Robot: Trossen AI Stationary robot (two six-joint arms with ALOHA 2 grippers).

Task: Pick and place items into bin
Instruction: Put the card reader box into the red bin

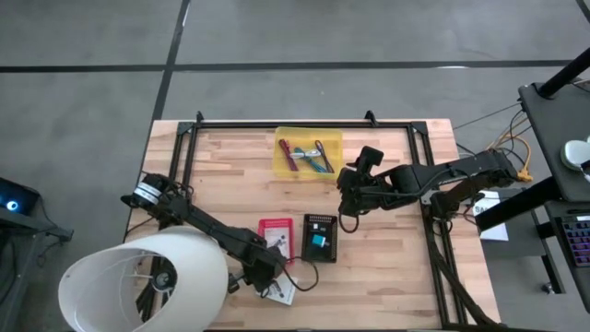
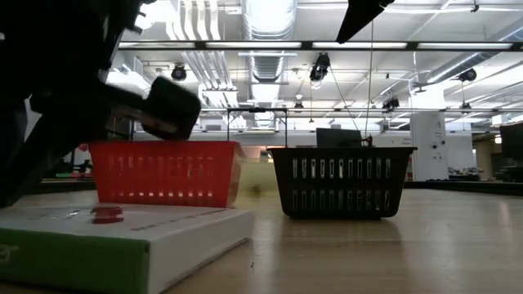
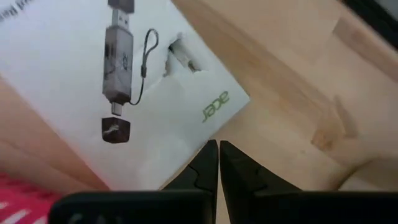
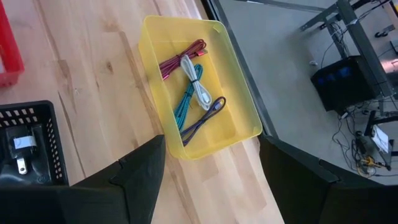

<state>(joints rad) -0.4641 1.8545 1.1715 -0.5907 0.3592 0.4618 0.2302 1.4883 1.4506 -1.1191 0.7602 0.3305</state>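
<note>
Risk notes. Left gripper (image 3: 217, 163) is seen low over the table (image 1: 387, 267), fingers closed on nothing, tips at the edge of a white Acer box (image 3: 124, 93) lying flat near the red bin (image 1: 275, 239). A closed approach could shove the box across the wood rather than lift it; flat packaging gives little to pinch, so a slip is likely.

Right gripper (image 4: 205, 168) hangs with fingers partly open, empty, just beside the yellow tray (image 4: 239, 93) holding red, white, teal and purple cables (image 4: 189, 87). Tangled cables could come up together or snag the tray rim. The black bin (image 1: 319, 238) sits between the arms; crowding there is possible.
</note>
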